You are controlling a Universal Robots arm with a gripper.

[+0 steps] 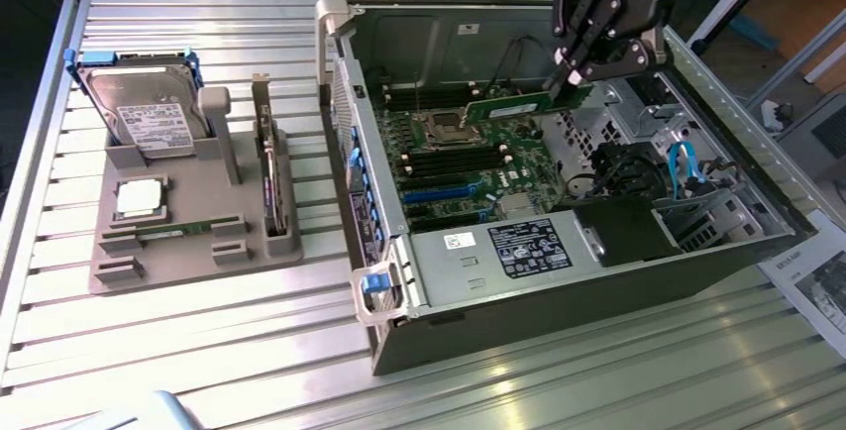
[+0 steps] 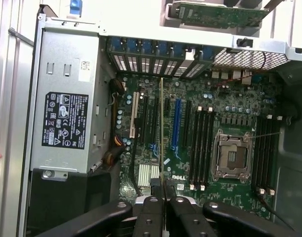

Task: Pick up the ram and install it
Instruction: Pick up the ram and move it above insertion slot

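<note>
The jaws are clamped on the ram [image 1: 518, 108], held above the motherboard [image 1: 463, 167] inside the open case [image 1: 556, 291] (thin edge downward). In the exterior view its long axis runs roughly 9-to-3 o'clock.

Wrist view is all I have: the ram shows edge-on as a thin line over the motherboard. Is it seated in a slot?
Observer: No. The exterior view shows the ram held up above the motherboard, inside the open case.
Operator: Where is it gripped?
Observer: The gripper is shut on its end toward the exterior view's right; the rest sticks out leftward.
Operator: What's in the parts holder?
Observer: A hard drive and a silver processor chip sit in the grey holder.
</note>
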